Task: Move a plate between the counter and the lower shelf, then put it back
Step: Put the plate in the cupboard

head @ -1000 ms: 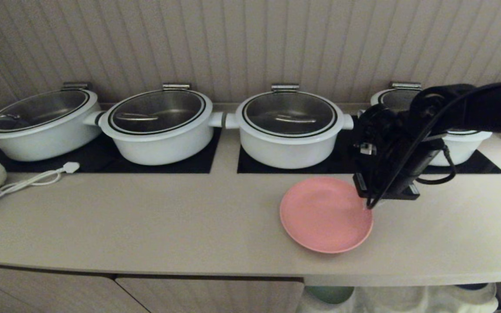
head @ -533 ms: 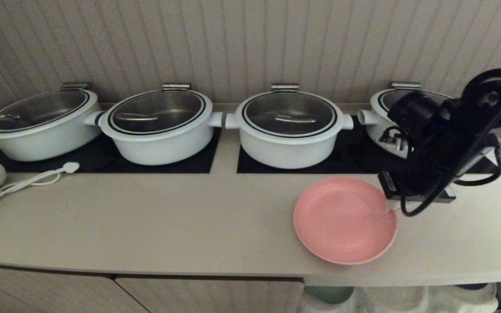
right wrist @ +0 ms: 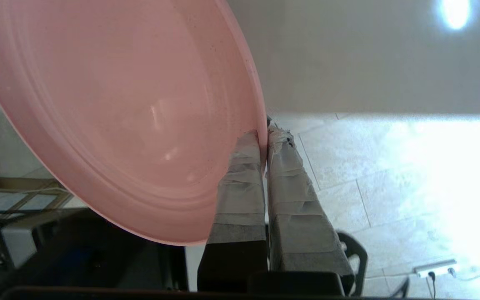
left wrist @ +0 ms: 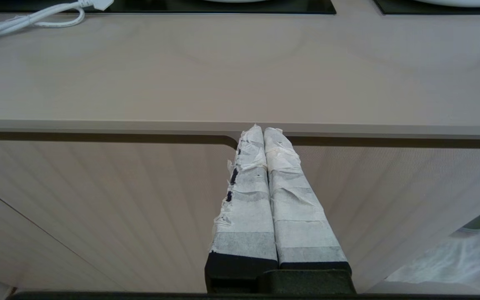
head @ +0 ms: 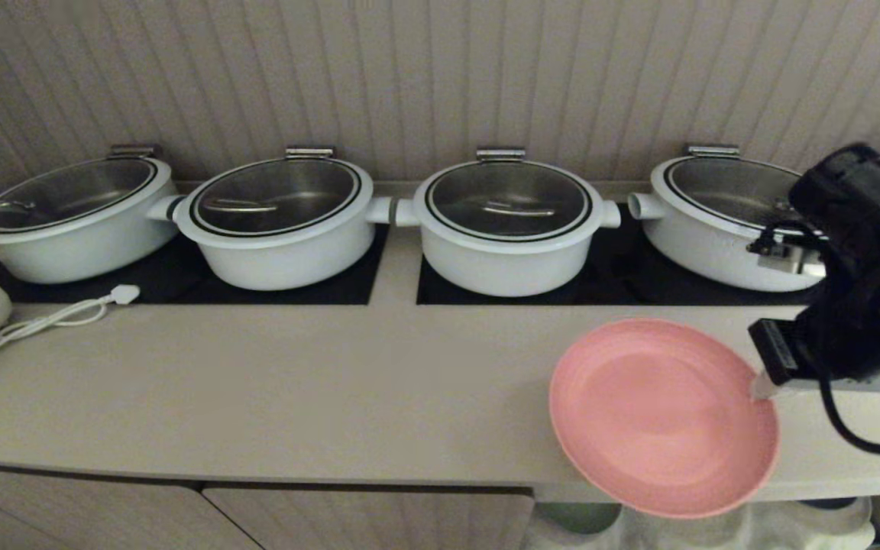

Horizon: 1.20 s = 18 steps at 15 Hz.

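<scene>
The salmon-pink plate (head: pixel 661 416) hangs above the counter (head: pixel 295 389) at its front right, its near edge out past the counter's front edge. My right gripper (head: pixel 761 388) is shut on the plate's right rim; in the right wrist view the taped fingers (right wrist: pixel 244 179) pinch the rim of the plate (right wrist: pixel 119 112). The lower shelf shows only as a strip with gauzy cloth (head: pixel 715 527) under the counter. My left gripper (left wrist: pixel 263 130) stays parked and shut in front of the cabinet, just below the counter's edge (left wrist: pixel 140 124).
Several white lidded pots (head: pixel 509 225) stand in a row on black hob panels (head: pixel 180 283) along the back. A white cable with a plug (head: pixel 66 313) lies at the left. A green plate (head: pixel 577 516) peeks out below the counter edge.
My right gripper has drawn back toward me and to the right, carrying the pink plate off the counter's middle until it overhangs the front edge. The left arm has not moved.
</scene>
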### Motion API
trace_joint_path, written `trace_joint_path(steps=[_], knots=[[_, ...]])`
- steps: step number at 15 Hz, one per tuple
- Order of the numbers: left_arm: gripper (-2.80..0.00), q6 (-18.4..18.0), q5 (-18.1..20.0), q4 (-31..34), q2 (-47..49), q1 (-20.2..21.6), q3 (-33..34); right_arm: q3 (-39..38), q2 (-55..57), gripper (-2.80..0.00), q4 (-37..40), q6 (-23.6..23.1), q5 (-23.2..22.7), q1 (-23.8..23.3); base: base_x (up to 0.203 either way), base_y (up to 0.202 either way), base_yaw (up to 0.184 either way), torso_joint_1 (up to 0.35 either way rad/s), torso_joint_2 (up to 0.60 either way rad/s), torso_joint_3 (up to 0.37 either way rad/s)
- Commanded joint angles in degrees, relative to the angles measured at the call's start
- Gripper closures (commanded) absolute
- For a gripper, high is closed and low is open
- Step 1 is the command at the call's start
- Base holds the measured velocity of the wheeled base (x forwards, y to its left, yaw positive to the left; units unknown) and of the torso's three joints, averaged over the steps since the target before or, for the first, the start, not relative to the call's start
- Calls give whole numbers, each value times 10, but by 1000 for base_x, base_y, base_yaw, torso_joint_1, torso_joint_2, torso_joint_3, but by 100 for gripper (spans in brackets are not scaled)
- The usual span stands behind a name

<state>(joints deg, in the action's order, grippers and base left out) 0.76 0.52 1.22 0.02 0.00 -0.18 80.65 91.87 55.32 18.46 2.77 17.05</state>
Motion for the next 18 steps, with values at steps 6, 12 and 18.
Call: trace_joint_path(steps=[6,12,18], knots=[[0,0,0,0,0,0,0,-129,-136,0,4,88,13,-8,0,0,0,0,0,0],[0,0,0,0,0,0,0,-229,-206,0,-28,148,6,-7,0,0,0,0,0,0],[0,0,0,0,0,0,0,-285,-265,0,-44,189,-45,-6,0,0,0,0,0,0]])
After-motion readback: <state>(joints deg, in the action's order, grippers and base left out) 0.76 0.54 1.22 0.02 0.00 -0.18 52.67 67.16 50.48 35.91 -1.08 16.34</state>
